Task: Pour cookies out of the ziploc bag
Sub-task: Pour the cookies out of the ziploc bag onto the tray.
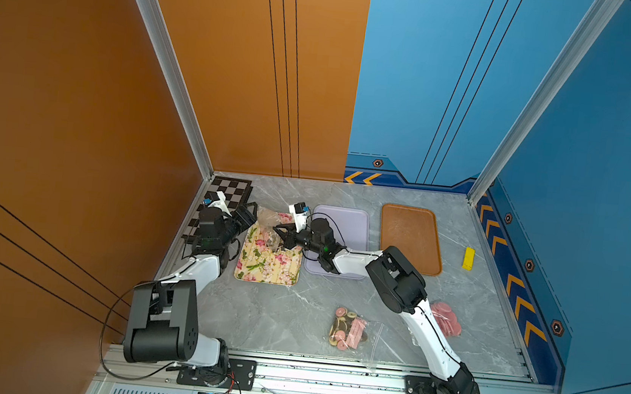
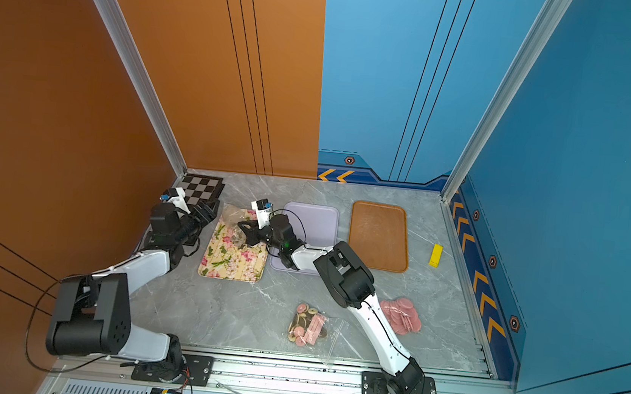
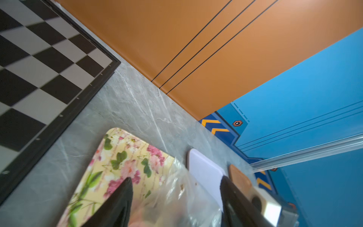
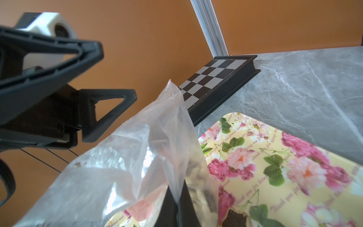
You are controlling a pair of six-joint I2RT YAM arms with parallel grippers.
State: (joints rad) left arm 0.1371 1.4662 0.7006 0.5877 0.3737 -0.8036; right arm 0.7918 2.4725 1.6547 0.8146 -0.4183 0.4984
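Observation:
A clear ziploc bag [image 1: 269, 220] [image 2: 234, 217] hangs crumpled over the far end of a floral tray [image 1: 268, 268] [image 2: 232, 267]. My right gripper [image 1: 277, 233] [image 4: 177, 196] is shut on a fold of the bag's film [image 4: 127, 157]. Inside the bag a pink cookie [image 4: 143, 208] and darker ones show. A dark brown cookie [image 4: 234, 218] lies on the tray. My left gripper [image 1: 247, 215] [image 3: 176, 177] stands open just left of the bag, and the film [image 3: 176, 194] shows between its spread fingers.
A second clear bag of cookies [image 1: 348, 329] lies at the table's front, with a pile of pink discs [image 1: 446, 317] beside the right arm. A lilac tray [image 1: 343, 224], a brown tray [image 1: 410, 236], a yellow block [image 1: 468, 258] and a chessboard [image 1: 227, 191] lie further back.

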